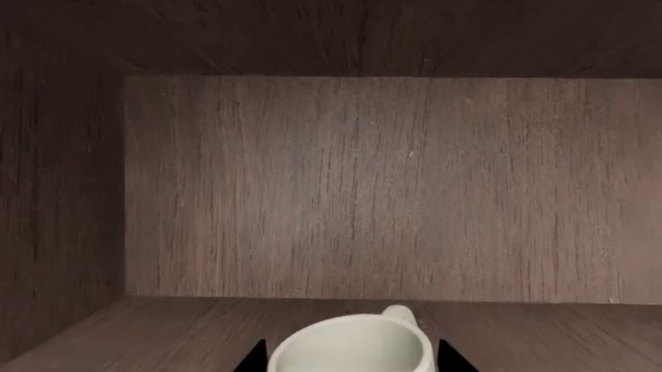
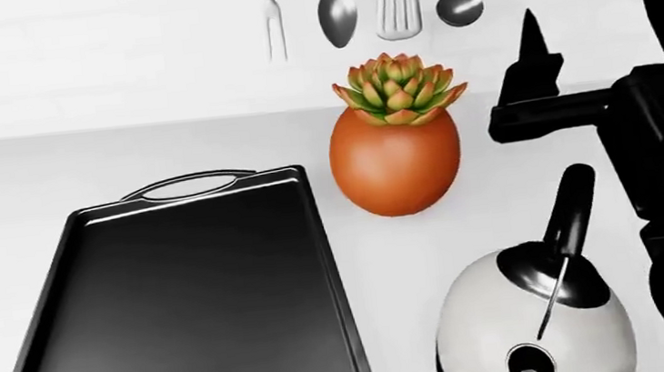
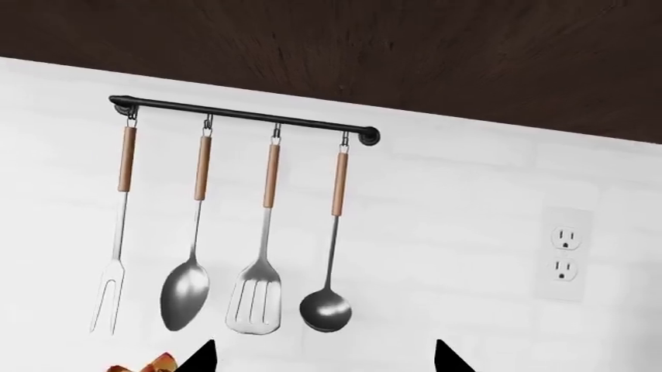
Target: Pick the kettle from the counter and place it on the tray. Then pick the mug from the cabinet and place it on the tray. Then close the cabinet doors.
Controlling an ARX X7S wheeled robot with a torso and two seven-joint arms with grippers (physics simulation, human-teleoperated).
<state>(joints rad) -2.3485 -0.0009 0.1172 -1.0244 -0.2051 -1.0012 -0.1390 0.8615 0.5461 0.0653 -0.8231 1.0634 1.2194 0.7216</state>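
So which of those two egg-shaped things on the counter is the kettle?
Start at the black tray on the white counter. Right of it stand two egg shapes; the kettle is the nearer, white one with a black arched handle, not the orange succulent pot behind it.

Tray bare, open from above. Plant pot just beside its far corner; kettle near its right edge, under my right arm. Inside cabinet: room all round mug.

Head view looks down on counter, left wrist faces cabinet interior, right wrist faces utensil rail.
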